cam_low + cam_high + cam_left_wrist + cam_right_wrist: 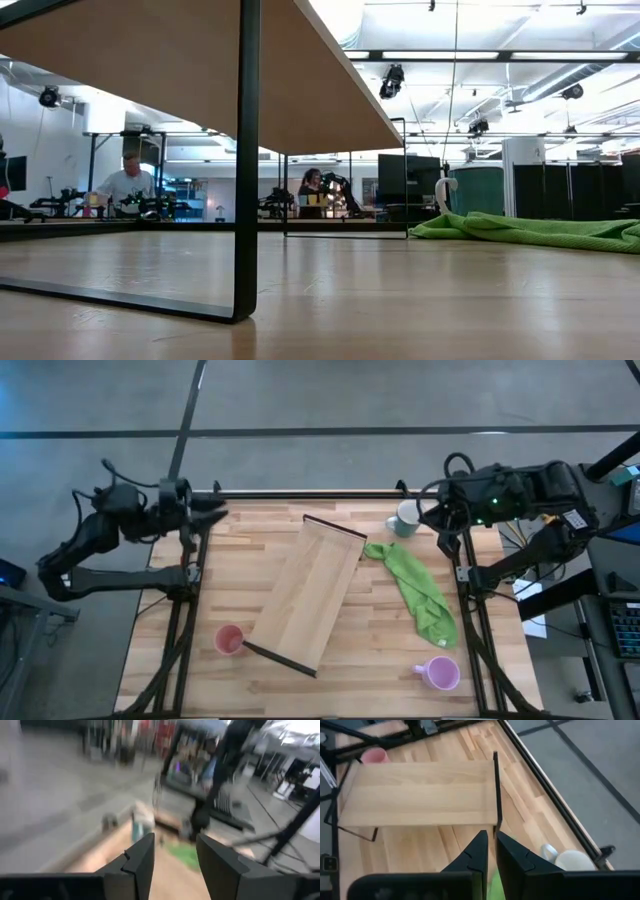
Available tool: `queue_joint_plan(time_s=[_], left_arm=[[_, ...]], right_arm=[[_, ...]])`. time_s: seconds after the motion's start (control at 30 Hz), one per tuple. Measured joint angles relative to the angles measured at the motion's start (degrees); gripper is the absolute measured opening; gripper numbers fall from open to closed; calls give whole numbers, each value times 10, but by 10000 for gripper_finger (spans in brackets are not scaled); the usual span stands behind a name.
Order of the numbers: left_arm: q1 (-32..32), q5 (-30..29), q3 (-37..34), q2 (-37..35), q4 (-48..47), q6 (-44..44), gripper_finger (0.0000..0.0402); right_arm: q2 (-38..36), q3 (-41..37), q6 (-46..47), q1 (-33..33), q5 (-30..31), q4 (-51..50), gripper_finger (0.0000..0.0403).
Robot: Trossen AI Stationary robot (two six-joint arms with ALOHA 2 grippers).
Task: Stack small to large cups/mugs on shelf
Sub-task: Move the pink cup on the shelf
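Note:
The light-wood shelf (310,592) stands slantwise mid-table on its black end frames (247,160). The salmon-pink cup (229,640) sits on the table by the shelf's near-left end. The lilac-pink mug (440,673) sits near the front right. The grey-white mug (407,518) stands at the far right, beside a green cloth (420,590). My left gripper (175,860) is open, high over the table's far left corner (215,512), and touches nothing. My right gripper (491,852) is shut on nothing, raised over the far right (436,512), high above the grey-white mug (572,860).
The green cloth lies crumpled from the shelf's far right corner toward the lilac-pink mug. Black arm frames run along the table's left and right edges. Bare wood shows in front of the shelf and between the shelf and the left frame. People sit at desks in the room behind.

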Motion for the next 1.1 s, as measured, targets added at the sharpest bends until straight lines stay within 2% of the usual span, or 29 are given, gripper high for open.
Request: queue_joint_plan(time_s=[0.23,0.4,0.53,0.83,1.03,1.1], left_arm=[[0,62,-1,-20,-209,-113,132],[0,126,-3,-5,-287,-133,132],[-2,187,-3,32,-313,-90,132],[-21,257,16,110,-390,27,132],[-49,263,42,142,-528,33,132],[-63,267,43,144,-548,29,132]], right_arm=[[2,-31,-5,0,2,-3,28],[6,-49,-2,0,36,-5,28],[8,-61,20,0,75,-5,28],[9,-100,105,0,75,-5,28],[9,-130,144,0,75,-5,28],[9,-140,158,0,75,-5,28]])
